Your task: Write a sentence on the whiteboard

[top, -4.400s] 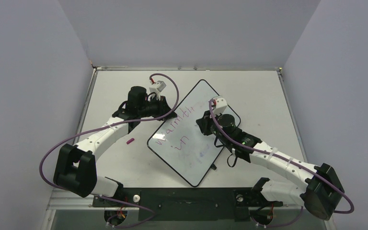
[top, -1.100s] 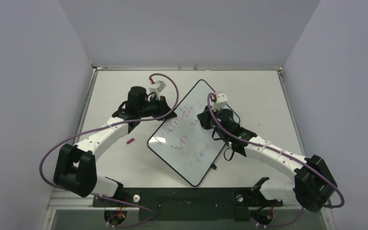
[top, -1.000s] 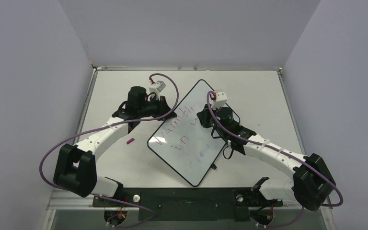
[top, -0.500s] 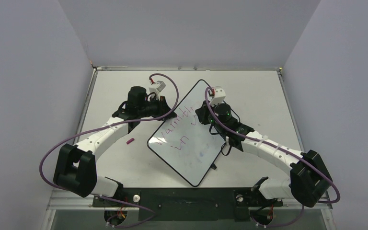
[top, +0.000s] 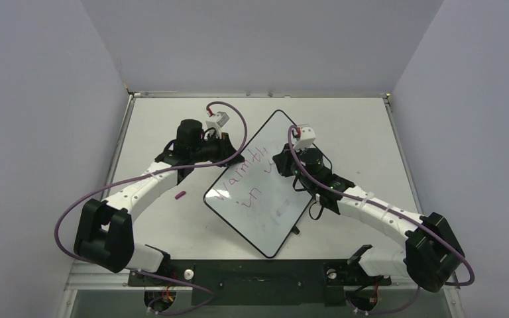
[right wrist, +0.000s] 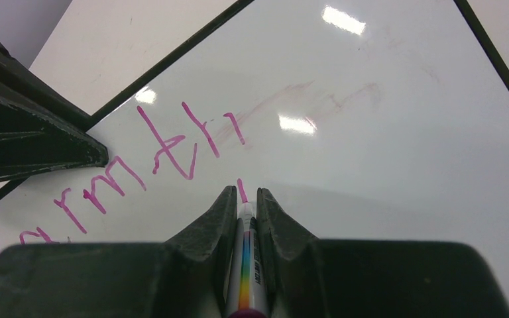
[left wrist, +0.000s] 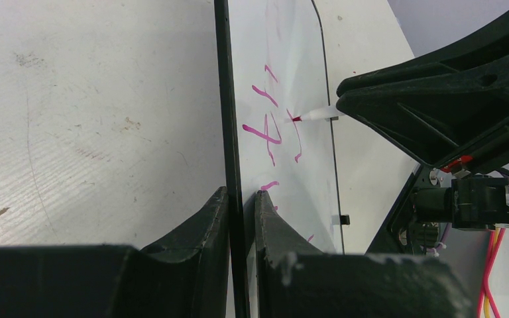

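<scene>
You're mid-sentence: the whiteboard (top: 258,232) lies slanted on the desk (top: 358,132). Your left end effector (left wrist: 242,195) is clamped on its rim, and your right end effector (right wrist: 243,195) is clamped on the marker (right wrist: 245,271), tip touching below "Warmth". The sentence (right wrist: 166,149) looks unfinished; next comes a light, steady stroke.

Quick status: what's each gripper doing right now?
Left gripper: closed on the whiteboard rim.
Right gripper: closed on the marker.

Whiteboard (top: 273,228): glossy white, thin black rim, rounded corners; lay turned diagonally, one corner pointing away. Sentence (top: 242,177): pink-magenta handwriting, unfinished. "Warmth" ran along the top line, "in" below it, one short stroke further along.
</scene>
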{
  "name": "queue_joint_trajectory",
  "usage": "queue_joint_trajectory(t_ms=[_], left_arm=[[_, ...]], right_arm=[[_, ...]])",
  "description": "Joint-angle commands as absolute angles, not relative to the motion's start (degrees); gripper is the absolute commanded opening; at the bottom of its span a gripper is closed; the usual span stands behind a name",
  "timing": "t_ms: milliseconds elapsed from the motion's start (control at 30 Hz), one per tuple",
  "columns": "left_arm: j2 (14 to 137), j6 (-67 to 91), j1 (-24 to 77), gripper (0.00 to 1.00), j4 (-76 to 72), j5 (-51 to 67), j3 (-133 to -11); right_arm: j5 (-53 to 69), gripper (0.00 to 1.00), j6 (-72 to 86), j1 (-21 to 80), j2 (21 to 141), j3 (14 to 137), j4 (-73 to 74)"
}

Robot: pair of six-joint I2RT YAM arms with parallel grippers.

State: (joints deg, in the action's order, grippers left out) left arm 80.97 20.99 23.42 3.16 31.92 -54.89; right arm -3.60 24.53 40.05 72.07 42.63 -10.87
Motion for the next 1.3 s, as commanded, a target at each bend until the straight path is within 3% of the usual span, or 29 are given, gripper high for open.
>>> queue_joint_trajectory(t_ms=[0,733,1267], left_arm=[[79.7,16.4,22.9,0.00,-1.0,29.4,-55.0],[79.4,16.4,23.0,0.00,-1.1,29.3,-54.8],[78.9,16.3,23.0,0.00,-0.9,29.0,-54.6]], right_arm=[[-3.3,0.00,25.3,39.9,69.9,40.0,-9.5],[-1.6,0.00,28.5,42.4,64.6,36.4,-8.8],[-2.5,0.00,25.8,46.9,66.4,47.6,-5.6]])
